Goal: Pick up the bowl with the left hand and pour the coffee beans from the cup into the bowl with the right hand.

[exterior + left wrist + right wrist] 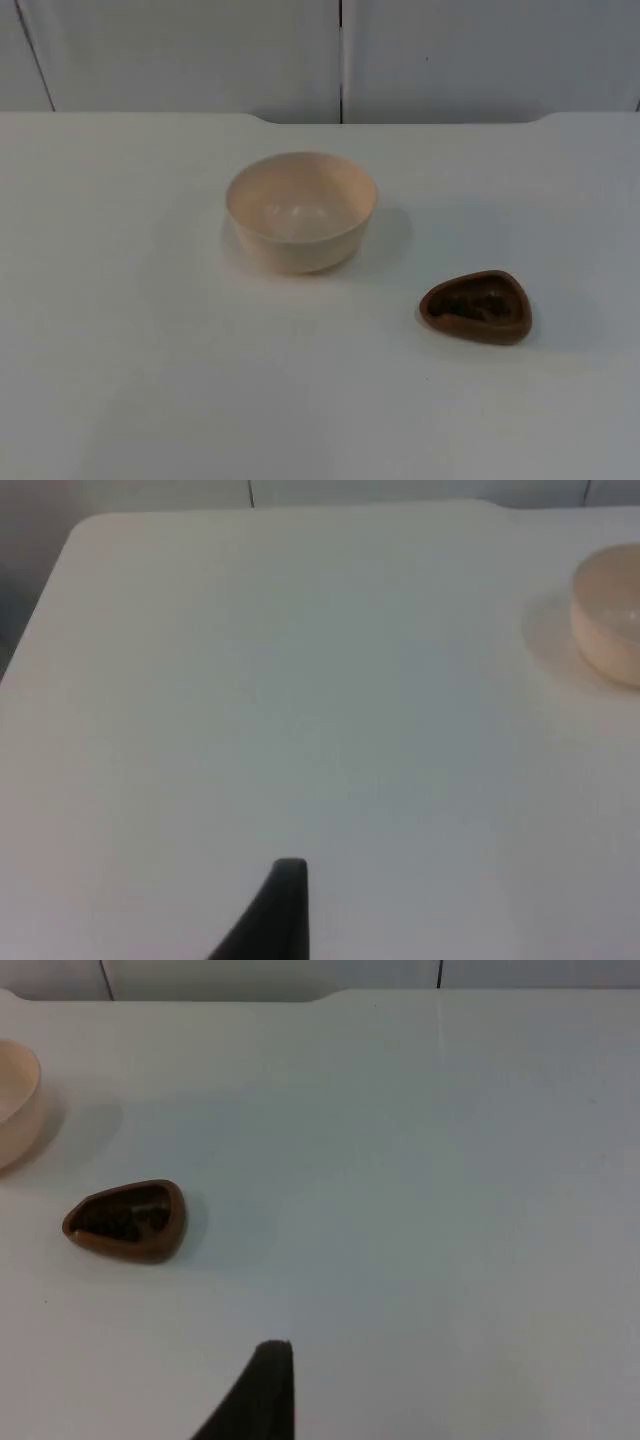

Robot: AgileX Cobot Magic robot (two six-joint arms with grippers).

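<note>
A: Where do the bowl and cup sit?

B: A cream bowl point(300, 210) stands upright near the middle of the white tabletop point(150, 380). Its inside looks bare. A small brown cup point(476, 306) with a rounded three-cornered rim stands upright toward the right arm's side and nearer the camera than the bowl. The two are apart, with bare tabletop between them. Dark coffee beans point(480, 300) lie inside the cup.

A: And the left tool?

B: One black fingertip of the left tool point(285, 905) hangs above bare tabletop. From its wrist camera the bowl point(610, 625) stands well apart from that fingertip, off to the side and farther along the tabletop. Whether the left tool is spread or pressed together, I cannot tell.

A: The right tool?

B: One black fingertip of the right tool point(268, 1385) also hangs above bare tabletop. The cup point(127, 1220) stands apart from it, ahead and off to one side, beans point(125, 1215) visible inside. Beyond the cup, part of the bowl point(15, 1100) shows. I cannot tell this tool's state either. Neither tool touches anything.

A: What lies behind?

B: A grey partition wall point(200, 50) where the tabletop ends.
</note>
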